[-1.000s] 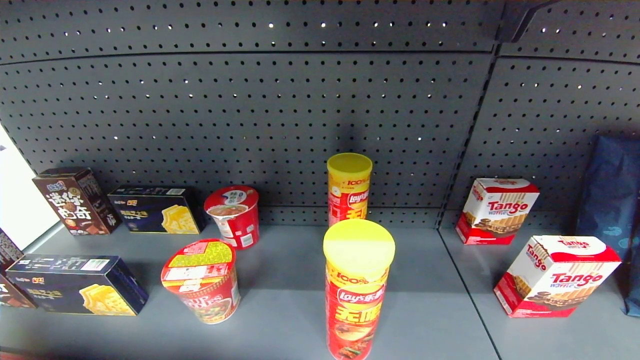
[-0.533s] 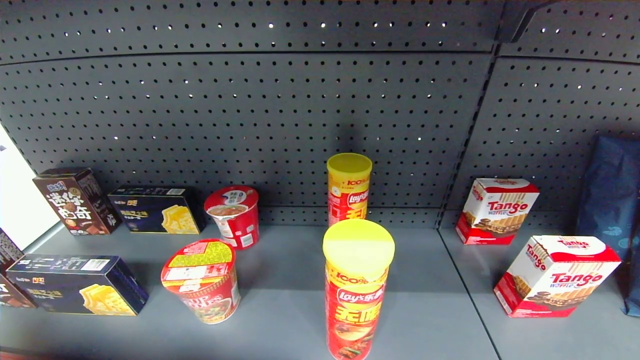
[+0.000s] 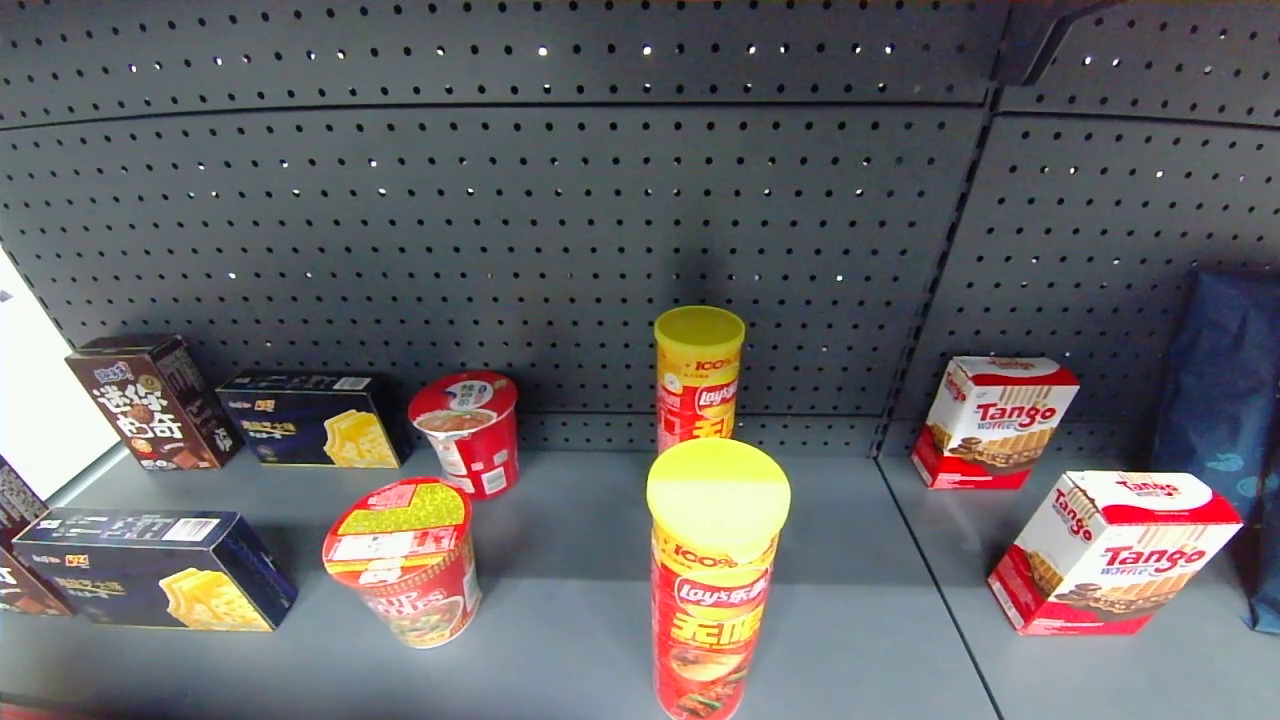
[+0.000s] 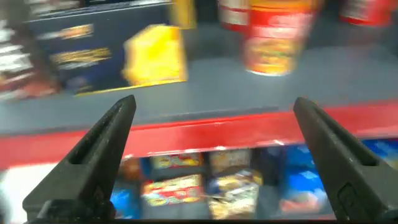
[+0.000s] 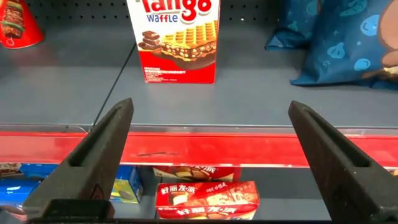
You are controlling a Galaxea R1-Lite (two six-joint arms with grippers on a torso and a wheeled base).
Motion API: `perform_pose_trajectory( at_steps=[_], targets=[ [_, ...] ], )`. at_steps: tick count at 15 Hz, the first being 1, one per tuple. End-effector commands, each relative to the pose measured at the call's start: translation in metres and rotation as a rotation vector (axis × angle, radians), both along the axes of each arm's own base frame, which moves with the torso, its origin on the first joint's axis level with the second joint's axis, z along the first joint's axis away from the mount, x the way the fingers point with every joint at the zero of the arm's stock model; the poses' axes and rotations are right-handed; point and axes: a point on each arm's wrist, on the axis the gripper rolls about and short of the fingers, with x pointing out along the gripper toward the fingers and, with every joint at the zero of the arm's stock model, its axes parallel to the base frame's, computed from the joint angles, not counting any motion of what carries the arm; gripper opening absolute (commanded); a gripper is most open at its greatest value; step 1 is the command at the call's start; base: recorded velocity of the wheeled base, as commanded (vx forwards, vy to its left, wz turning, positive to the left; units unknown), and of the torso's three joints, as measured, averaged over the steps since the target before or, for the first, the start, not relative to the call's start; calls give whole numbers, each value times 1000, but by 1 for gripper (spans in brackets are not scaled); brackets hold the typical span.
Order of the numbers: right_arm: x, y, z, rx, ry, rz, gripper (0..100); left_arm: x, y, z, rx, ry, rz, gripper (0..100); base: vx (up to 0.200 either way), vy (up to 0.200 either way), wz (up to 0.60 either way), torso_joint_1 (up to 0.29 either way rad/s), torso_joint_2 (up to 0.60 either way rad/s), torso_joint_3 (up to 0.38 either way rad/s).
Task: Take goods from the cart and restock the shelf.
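The grey shelf [image 3: 570, 540] carries two tall chip cans [image 3: 717, 580], two red cup noodles [image 3: 405, 560], two wafer boxes [image 3: 1115, 555] and dark blue cracker boxes [image 3: 150, 570]. My left gripper [image 4: 214, 101] is open and holds nothing; it sits just before the shelf's red front strip [image 4: 205, 134], facing a dark blue cracker box [image 4: 106, 56] and a cup noodle [image 4: 273, 37]. My right gripper [image 5: 211, 104] is also open with nothing in it, in front of the red strip [image 5: 199, 149], facing a wafer box [image 5: 180, 40].
A perforated back panel [image 3: 500, 220] closes the shelf behind the goods. A blue bag [image 3: 1220, 380] leans at the far right, and a brown box [image 3: 150, 400] stands at the far left. Snack packs [image 5: 208, 199] lie on the level below. Bare shelf floor lies between the cans and the wafer boxes.
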Motion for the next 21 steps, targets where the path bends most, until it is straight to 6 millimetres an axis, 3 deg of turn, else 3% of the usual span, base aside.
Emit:
perform_pose_trajectory(
  at_steps=[1,9,14,18,21],
  targets=[
    [0,0,0,1,0,0,100,-1,0,0,-12,-12,9,100,0,0,0,0,0,0],
    [0,0,0,1,0,0,100,-1,1,0,-42,-14,32,100,0,0,0,0,0,0],
    [0,0,0,7,0,1,100,-1,-2,0,26,-14,-86,100,0,0,0,0,0,0],
    [0,0,0,4,0,0,100,-1,0,0,-40,-13,8,100,0,0,0,0,0,0],
    [0,0,0,2,0,0,100,-1,-2,0,37,-15,-111,100,0,0,0,0,0,0]
  ],
)
